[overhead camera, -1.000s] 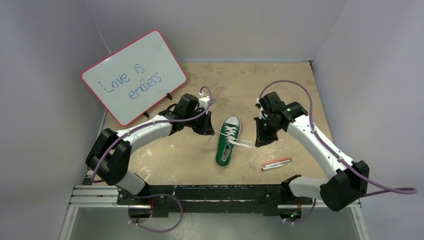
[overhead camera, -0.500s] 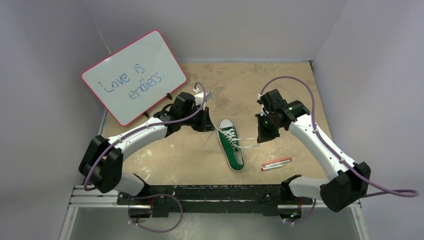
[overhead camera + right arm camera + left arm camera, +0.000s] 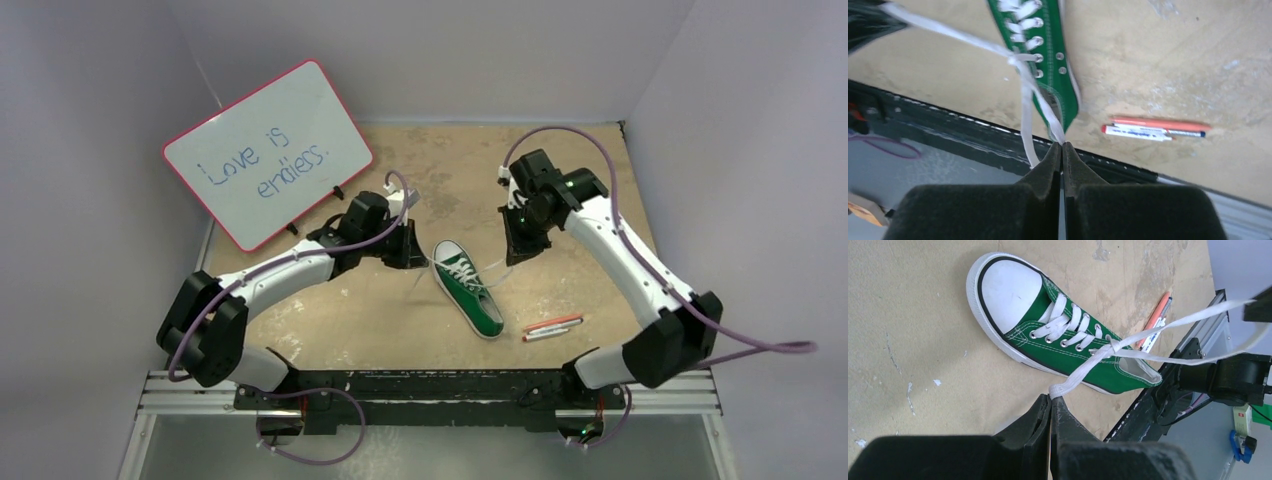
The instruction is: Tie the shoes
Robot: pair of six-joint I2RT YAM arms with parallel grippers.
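Scuffed tan tabletop [image 3: 560, 170], grey walls [image 3: 450, 50]; whiteboard [image 3: 265, 150] back-L; sneaker [image 3: 468, 288] mid, laces [image 3: 1080, 371] pinched

right wrist: sneaker [image 3: 1060, 87] toe cut off at 12 o'clock | lace [image 3: 938, 27] blurred toward 10 o'clock | left wrist: pens [image 3: 1157, 312] partly hidden behind lace, print unreadable | top external: lace crossing too small to tell

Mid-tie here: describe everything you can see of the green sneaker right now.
The sneaker is a green canvas low-top with white toe cap, white sole, metal eyelets and white laces. It sits sole-down on the table, toe toward the far left, heel toward the near right. The laces cross in one simple knot over the tongue; the left claw and right claw each pinch one lace, drawn out to its side.
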